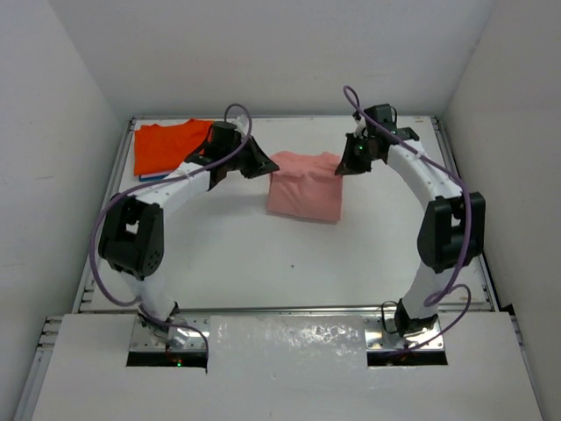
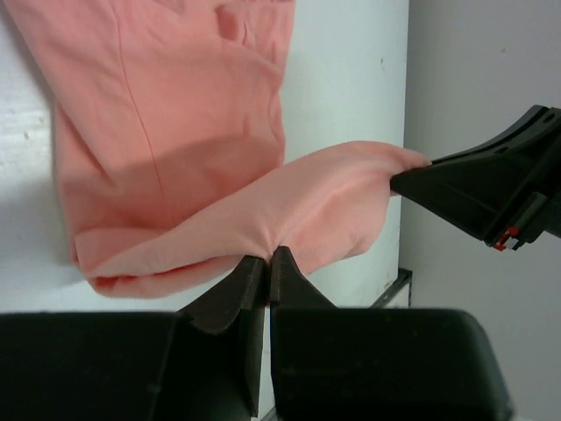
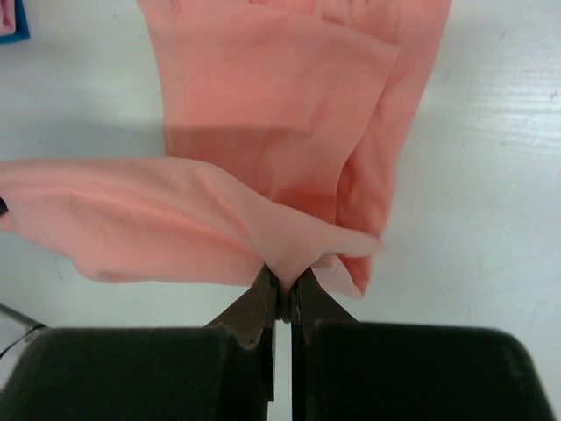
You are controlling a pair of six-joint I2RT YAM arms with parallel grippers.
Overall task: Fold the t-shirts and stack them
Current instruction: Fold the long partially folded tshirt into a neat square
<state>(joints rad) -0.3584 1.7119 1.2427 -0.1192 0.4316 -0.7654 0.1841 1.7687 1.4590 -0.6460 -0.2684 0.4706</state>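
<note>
The salmon-pink t-shirt lies partly folded in the middle of the table, and its near edge is lifted between both grippers. My left gripper is shut on the left end of that edge. My right gripper is shut on the right end. In the left wrist view the pink t-shirt hangs from the pinched hem, and the right gripper's fingers hold its other corner. The orange t-shirt lies flat at the back left. A thin blue t-shirt edge shows beneath it.
White walls enclose the table on three sides, with a metal rail along the left edge. A blue corner shows at the upper left of the right wrist view. Bare white tabletop lies in front of the pink t-shirt.
</note>
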